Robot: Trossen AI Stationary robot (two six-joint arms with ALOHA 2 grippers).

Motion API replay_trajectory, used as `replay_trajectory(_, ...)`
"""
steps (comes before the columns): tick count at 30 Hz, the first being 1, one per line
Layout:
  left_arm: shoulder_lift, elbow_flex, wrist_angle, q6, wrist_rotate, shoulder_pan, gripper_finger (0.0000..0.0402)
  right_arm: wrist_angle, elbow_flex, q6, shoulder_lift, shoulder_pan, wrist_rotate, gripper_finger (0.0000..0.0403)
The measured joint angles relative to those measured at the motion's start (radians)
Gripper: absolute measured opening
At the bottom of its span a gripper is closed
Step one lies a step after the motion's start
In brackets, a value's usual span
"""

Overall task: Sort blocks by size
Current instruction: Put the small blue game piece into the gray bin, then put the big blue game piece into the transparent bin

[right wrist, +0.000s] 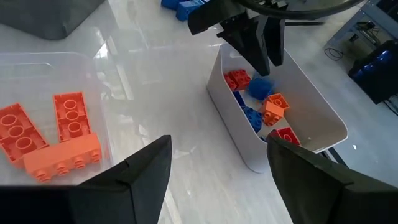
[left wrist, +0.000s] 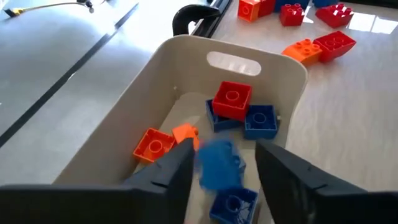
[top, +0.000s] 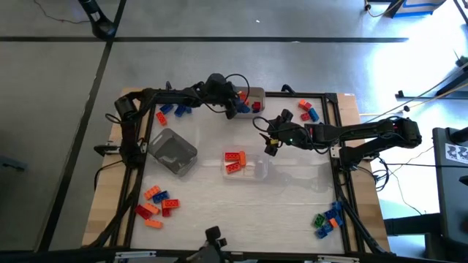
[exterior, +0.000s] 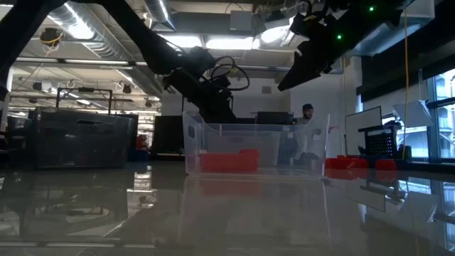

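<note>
The blocks [left wrist: 232, 99] are small bricks of hard, glossy plastic with round studs on top, and they are judged to be light and stiff. They are not fragile, but the smooth sides may slip between hard fingers. A block is best taken across two flat opposite sides, low on the body, not over the studs.

The left claw [left wrist: 221, 165] is held over a white bin [left wrist: 124, 118] at the far edge of the counter [top: 292, 190]. Its fingers are parted, and a blue block [left wrist: 217, 163] is seen between them as a blur; it looks released and falling, though this cannot be said for certain. In the bin lie red, blue and orange square blocks with few studs, so the small size seems to be gathered there.

The right claw [right wrist: 217, 165] hangs above the counter near the white bin, its fingers wide apart and nothing between them.

A clear plastic tray [top: 256, 169] stands in the middle of the counter and holds longer orange and red blocks [right wrist: 53, 134]. A grey translucent tub [top: 173, 152] stands to its left. Loose blocks are still spread in heaps near the corners of the counter: at the front left [top: 156, 204], the front right [top: 327, 219], the far right [top: 307, 111] and the far left [top: 174, 111]. The counter surface is pale and shiny.
</note>
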Motion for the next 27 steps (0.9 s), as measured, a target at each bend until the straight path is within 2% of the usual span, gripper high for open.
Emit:
replay_trajectory(7,-0.059,0.000,-0.087,0.021,0.000,-0.002,0.0206,0.000,0.000,0.000,0.000,0.000,0.000,0.0261)
replay_trajectory(12,-0.174,0.000,-0.231,0.042,-0.016,0.010,0.0203,0.000,0.000,0.000,0.000,0.000,0.000,0.0261)
replay_trajectory(18,-0.319,0.000,-0.448,0.069,-0.106,0.043,0.0197,0.000,0.000,0.000,0.000,0.000,0.000,0.0261)
replay_trajectory(24,-0.422,-0.042,-0.620,0.064,-0.180,0.115,0.0196,0.000,0.000,0.003,0.000,0.000,0.000,0.0261)
replay_trajectory(27,-0.447,-0.083,-0.646,0.041,-0.187,0.163,0.0196,0.000,0.000,0.003,0.000,0.000,0.000,0.0261)
